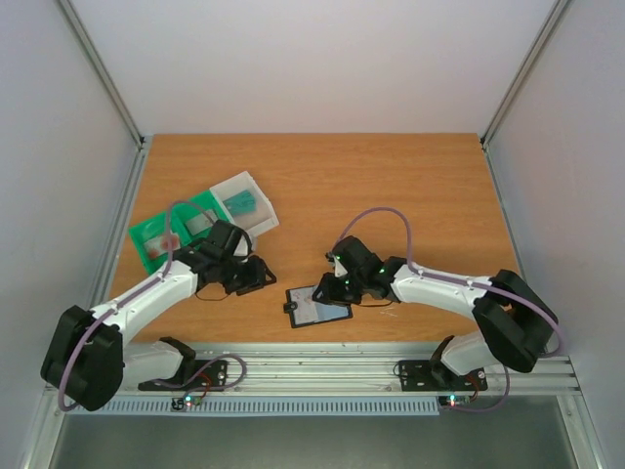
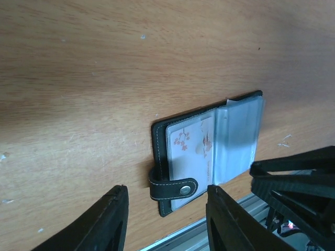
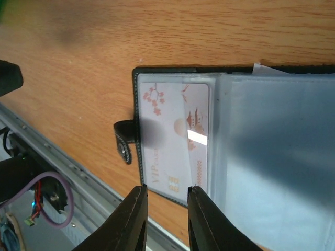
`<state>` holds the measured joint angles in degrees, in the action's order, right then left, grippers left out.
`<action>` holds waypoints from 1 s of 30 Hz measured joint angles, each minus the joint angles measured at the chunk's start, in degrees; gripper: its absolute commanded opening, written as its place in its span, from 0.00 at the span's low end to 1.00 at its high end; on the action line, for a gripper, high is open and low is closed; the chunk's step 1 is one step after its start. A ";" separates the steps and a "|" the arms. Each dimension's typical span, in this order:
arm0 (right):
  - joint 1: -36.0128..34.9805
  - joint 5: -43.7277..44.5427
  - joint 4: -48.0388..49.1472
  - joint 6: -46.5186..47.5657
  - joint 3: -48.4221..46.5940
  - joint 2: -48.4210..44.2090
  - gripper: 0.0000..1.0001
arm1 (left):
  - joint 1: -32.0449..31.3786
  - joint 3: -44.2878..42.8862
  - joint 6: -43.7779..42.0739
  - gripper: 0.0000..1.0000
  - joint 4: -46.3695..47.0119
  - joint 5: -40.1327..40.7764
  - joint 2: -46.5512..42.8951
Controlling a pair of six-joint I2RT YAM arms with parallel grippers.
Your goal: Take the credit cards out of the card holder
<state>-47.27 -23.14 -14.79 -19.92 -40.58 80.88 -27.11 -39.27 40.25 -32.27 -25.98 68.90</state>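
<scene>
Black card holder (image 1: 317, 307) lies open near the table (image 1: 410, 186) front edge, a credit card (image 3: 175, 136) sleeved inside — right gripper (image 3: 166, 219), narrowly parted, lines up to pinch it; left gripper (image 2: 166, 219) hovers spread.

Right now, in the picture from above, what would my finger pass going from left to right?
Left arm's big black joint → green-and-white tray → black card holder → right arm's big black joint.

The black card holder (image 1: 317, 306) lies open flat, a white blossom-printed credit card (image 3: 175, 138) in its clear sleeve.
</scene>
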 measured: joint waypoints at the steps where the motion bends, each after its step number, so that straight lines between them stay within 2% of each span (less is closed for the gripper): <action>1: 0.00 -0.09 0.39 0.00 0.00 0.83 0.22 | -0.04 0.57 0.44 0.41 0.79 -0.42 0.00; 7: 0.00 -0.33 1.79 0.11 -0.20 5.57 0.21 | -0.61 3.39 3.08 0.36 5.92 -2.29 0.37; 11: -0.02 -0.39 2.80 0.11 -0.22 8.13 0.20 | -0.85 4.09 4.39 0.30 8.57 -3.23 1.42; 30: 0.00 -0.59 7.48 0.48 1.03 10.67 0.17 | -2.97 9.29 10.54 0.15 21.81 -5.27 6.95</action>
<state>-47.27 -23.73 -7.31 -19.44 -39.55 91.55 -30.09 -29.98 50.78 -10.46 -31.24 75.85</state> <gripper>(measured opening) 0.171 0.172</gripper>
